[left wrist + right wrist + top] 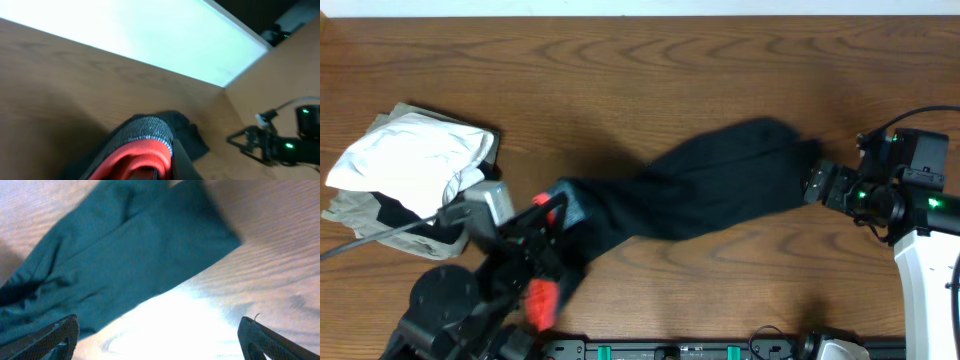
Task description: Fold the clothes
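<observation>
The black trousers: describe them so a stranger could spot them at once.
On the brown wooden table, look across the middle. The trousers lie stretched there: long, black, with a red-and-grey waistband, unlike the white shirt bundled at the left edge.

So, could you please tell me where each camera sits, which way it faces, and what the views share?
Overhead: fixed above, facing straight down on the table; the black trousers lie across it, with the left arm and right arm at its edges.
Left wrist: on the left arm, facing low across the table toward the right arm; the waistband in the left claw fills the foreground.
Right wrist: looking down on a trouser leg end, the open right claw framing it.
Shared: all three show the trousers.
</observation>
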Available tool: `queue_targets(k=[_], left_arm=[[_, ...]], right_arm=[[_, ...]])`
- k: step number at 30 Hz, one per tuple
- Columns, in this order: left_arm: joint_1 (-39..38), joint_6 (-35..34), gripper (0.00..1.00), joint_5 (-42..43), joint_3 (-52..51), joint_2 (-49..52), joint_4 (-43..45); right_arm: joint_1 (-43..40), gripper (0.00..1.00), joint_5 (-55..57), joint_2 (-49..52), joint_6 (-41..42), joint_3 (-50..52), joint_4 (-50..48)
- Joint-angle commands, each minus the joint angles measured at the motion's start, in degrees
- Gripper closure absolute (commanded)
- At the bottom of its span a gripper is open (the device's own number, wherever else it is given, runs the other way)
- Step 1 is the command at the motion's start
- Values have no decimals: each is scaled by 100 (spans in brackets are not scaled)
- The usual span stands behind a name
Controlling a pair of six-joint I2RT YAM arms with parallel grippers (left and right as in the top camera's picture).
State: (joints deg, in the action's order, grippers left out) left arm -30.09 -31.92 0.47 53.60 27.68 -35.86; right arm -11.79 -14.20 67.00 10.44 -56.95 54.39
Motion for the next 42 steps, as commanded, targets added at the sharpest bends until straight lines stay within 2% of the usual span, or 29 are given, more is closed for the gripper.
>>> queue_targets(k=[1,9,21,31,38,40,42], left_arm=[[28,127,95,-553,66,-76,-173],[28,129,94,-575,66,26,-227],[28,173,94,-616,66,26,-291],[28,173,94,-616,66,26,-313],[28,173,94,-616,66,26,-310],[28,173,94,-616,66,26,-313],[28,173,94,-616,63,26,-315]], right_arm=[[144,1,-173,-39,-129,70,20],[280,1,-197,118,-105,839,-570],[470,1,-407,715,-17,2074,-2385],[485,1,-472,1510,-22,2299,-3176],[826,1,-579,2070,79,2299,-3856],[949,6,-577,2149,214,2299,-4072],[1056,19,-577,2155,289,2299,-4269]])
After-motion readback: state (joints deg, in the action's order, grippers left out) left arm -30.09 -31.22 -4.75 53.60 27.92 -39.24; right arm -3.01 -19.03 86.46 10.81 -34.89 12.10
